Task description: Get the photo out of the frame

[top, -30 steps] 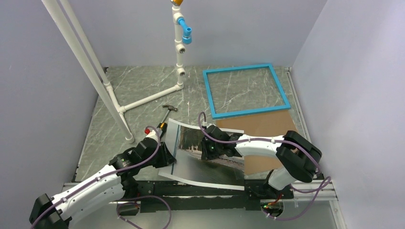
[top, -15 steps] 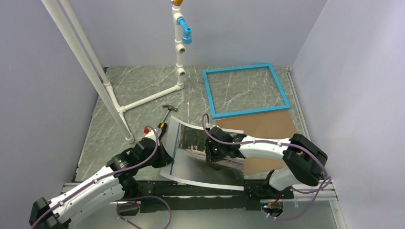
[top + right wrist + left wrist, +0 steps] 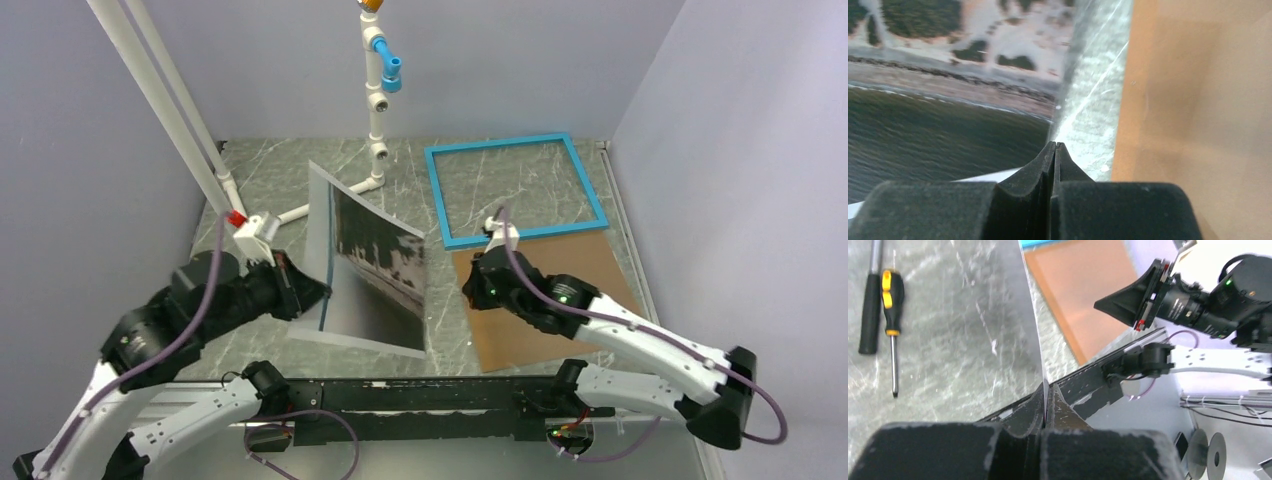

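Note:
The photo (image 3: 378,262) is a glossy sheet with a white border, lifted off the table and standing steeply tilted left of centre. My left gripper (image 3: 322,296) is shut on its left edge; the left wrist view shows the thin sheet (image 3: 1034,335) pinched between the closed fingers (image 3: 1047,395). The empty turquoise frame (image 3: 437,200) lies flat at the back right. My right gripper (image 3: 468,288) is shut on nothing, just right of the photo. In the right wrist view its tips (image 3: 1054,147) hang over bare marble between the photo (image 3: 948,100) and the brown backing board (image 3: 1198,100).
The brown backing board (image 3: 565,300) lies flat in front of the frame. A white pipe stand (image 3: 375,120) rises at the back, with slanted poles (image 3: 170,120) on the left. A yellow-handled screwdriver (image 3: 892,315) and a black-handled tool (image 3: 870,305) lie on the marble.
My left arm has raised the photo and swung it back and left, from lying curved to standing steeply. My right gripper has shut and pulled away right, towards the backing board.

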